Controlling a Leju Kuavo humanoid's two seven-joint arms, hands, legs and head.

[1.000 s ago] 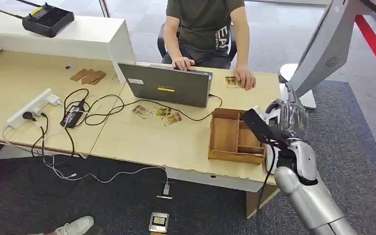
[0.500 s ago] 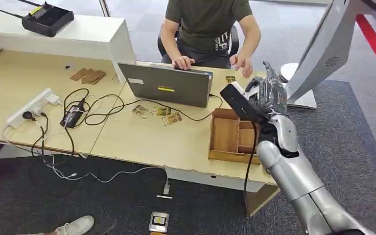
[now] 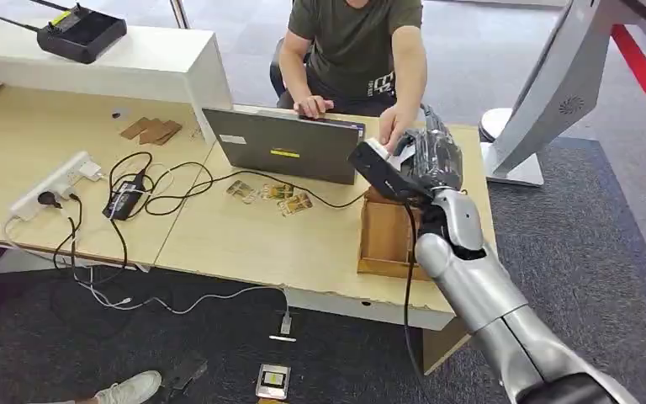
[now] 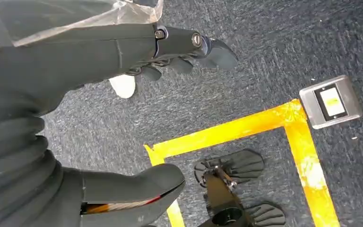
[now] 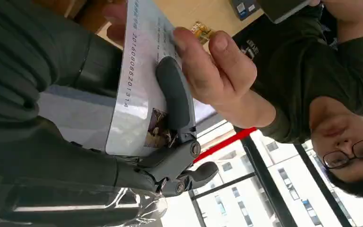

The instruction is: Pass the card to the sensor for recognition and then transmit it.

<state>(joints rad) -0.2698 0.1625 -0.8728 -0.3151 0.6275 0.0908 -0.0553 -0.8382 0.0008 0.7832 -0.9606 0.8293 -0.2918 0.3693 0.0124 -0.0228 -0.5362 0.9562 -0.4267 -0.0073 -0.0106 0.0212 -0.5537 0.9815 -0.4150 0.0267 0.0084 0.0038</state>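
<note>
My right hand [image 3: 427, 158] is raised over the desk's far right, beside the laptop, and holds a white printed card [image 5: 139, 94]. One dark finger [image 5: 172, 97] presses across the card's face. The seated person's hand [image 5: 212, 71] grips the same card from the other side, thumb on top. In the head view that person's hand [image 3: 391, 126] meets my hand above the wooden tray [image 3: 387, 240]. My left hand [image 4: 75, 71] hangs over the carpet with fingers apart and nothing in it.
A grey laptop [image 3: 290, 147] stands open in front of the person. Several small cards [image 3: 273, 194] lie on the desk near black cables [image 3: 160, 181] and a power strip [image 3: 50, 185]. A white raised shelf [image 3: 135, 59] carries a black controller [image 3: 80, 32].
My right arm has lifted from beside the wooden tray and swung forward and left with the card. The person's hand left the desk and took hold of the card.
</note>
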